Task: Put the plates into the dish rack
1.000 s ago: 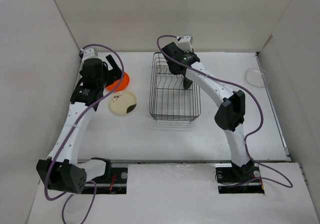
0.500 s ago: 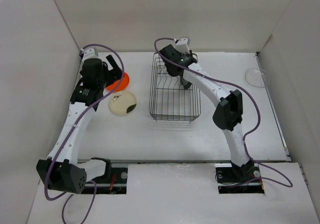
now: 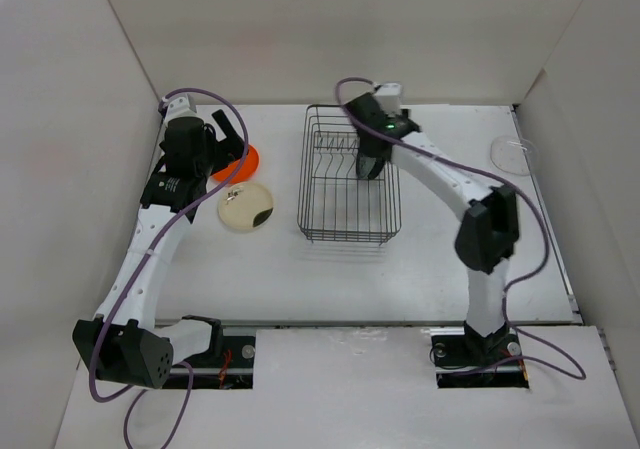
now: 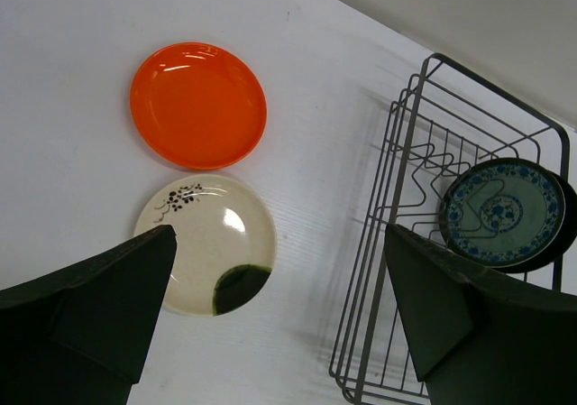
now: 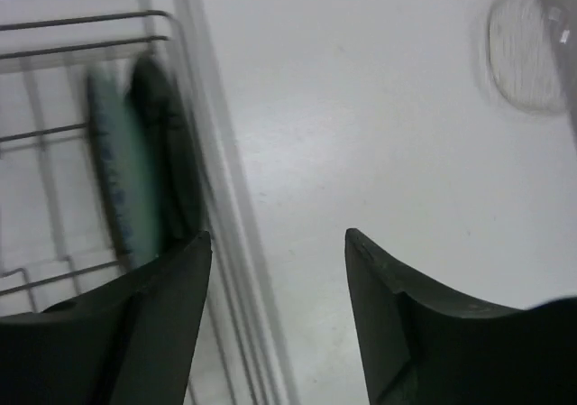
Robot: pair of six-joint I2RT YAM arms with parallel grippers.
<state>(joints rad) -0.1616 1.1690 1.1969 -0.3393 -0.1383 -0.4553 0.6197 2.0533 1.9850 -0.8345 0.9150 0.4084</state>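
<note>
The black wire dish rack [image 3: 350, 194] stands mid-table. A grey-teal patterned plate [image 4: 500, 211] stands upright in its far end, with a black plate [image 5: 167, 166] right behind it. My right gripper [image 3: 370, 164] hovers over the rack's right rim [image 5: 216, 179], open and empty, with both plates just to its left. The orange plate [image 4: 198, 105] and the cream plate [image 4: 206, 253] with a dark patch lie flat left of the rack. My left gripper [image 4: 279, 234] hangs open above them, holding nothing. A clear plate [image 3: 512, 154] lies at the far right.
White walls close in the table on the left, back and right. The left arm partly covers the orange plate [image 3: 248, 159] in the top view. The cream plate [image 3: 246, 206] lies about half a plate-width from the rack's left side.
My right gripper has gone from shut to open at the rack's far end, and its arm has swung to the right. The left arm has not moved.
</note>
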